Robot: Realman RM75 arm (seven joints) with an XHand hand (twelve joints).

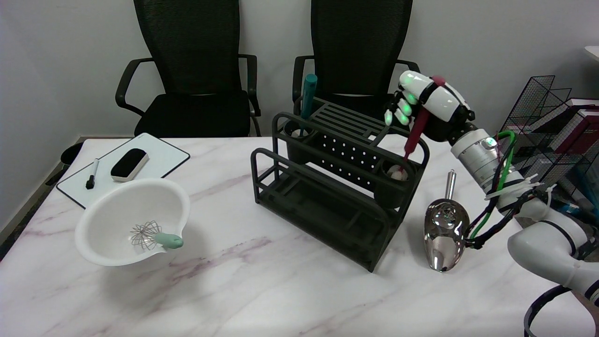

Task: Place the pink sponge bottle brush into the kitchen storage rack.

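Note:
The dark storage rack stands in the middle of the marble table. My right hand hovers above the rack's right end and grips the dark red handle of the bottle brush. The brush hangs nearly upright, tilted a little, with its pale sponge head down inside the rack's right-hand round cup. The top of the handle sticks out above the hand. A second brush with a teal handle stands in the left rear cup.
A shiny metal scoop lies on the table right of the rack. A white bowl with a teal-handled whisk sits front left. Behind it lies a whiteboard with eraser and marker. Two black chairs stand behind; a wire rack of books is at right.

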